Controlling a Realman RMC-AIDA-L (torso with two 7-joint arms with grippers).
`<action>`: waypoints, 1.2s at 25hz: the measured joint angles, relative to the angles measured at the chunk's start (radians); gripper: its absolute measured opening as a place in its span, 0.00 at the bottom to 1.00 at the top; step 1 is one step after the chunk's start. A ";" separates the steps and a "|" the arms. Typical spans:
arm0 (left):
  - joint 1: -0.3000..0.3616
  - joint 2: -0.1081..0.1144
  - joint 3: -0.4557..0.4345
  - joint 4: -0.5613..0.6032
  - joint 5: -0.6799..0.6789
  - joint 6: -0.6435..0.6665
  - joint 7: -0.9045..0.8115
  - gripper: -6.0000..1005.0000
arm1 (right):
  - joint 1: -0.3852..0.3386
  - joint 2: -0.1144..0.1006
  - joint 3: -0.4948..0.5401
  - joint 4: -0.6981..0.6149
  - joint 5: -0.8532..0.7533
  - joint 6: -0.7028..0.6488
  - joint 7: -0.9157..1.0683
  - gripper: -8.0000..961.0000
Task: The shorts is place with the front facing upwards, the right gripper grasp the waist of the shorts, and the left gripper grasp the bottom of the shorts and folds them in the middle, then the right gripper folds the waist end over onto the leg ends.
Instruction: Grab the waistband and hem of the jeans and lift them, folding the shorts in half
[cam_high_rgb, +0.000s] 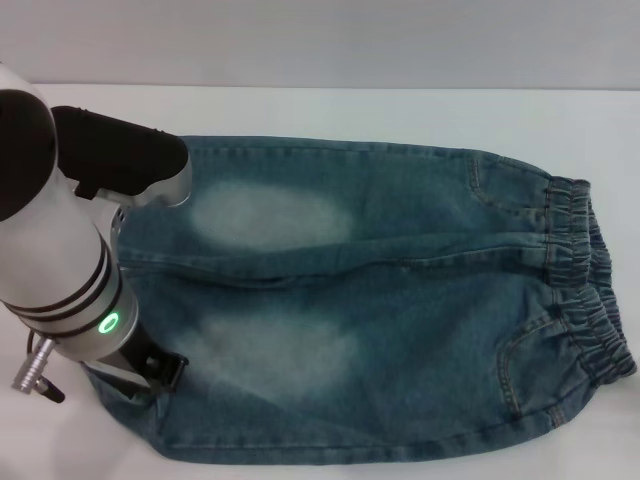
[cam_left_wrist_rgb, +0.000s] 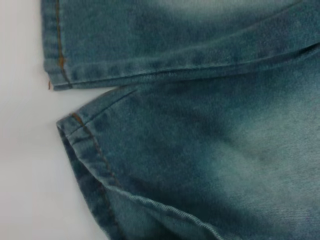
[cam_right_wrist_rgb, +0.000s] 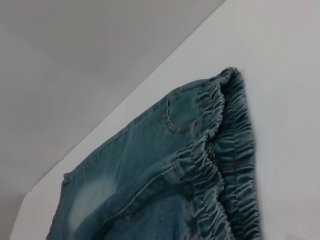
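I read this as the opening of the first fold: the shorts (cam_high_rgb: 380, 300) lie flat on the white table (cam_high_rgb: 400, 110), waist to my right, leg ends to my left, and only the near leg hem is slightly raised. My left gripper (cam_high_rgb: 160, 375) is down at the near leg hem, its dark tip just showing beneath the forearm and touching the denim; I cannot tell whether it is open or shut, or whether it has cloth. The left arm reaches in over the leg ends, wrist pointing down. The right gripper is not in the head view; its wrist camera looks along the elastic waistband (cam_right_wrist_rgb: 220, 155) from just off the waist end. Next I would want a firm pinch at the waist too, before lifting the near edge over the far 1
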 joint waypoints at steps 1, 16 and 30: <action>0.000 0.000 0.001 0.000 0.000 0.001 0.001 0.08 | 0.005 -0.001 -0.001 0.004 -0.006 0.002 -0.001 0.58; 0.013 0.000 0.002 0.006 -0.010 0.015 0.013 0.09 | 0.047 0.000 -0.005 0.013 -0.052 0.016 -0.003 0.58; 0.013 0.000 0.002 0.007 -0.010 0.021 0.014 0.09 | 0.098 -0.003 -0.033 0.049 -0.086 0.057 -0.007 0.58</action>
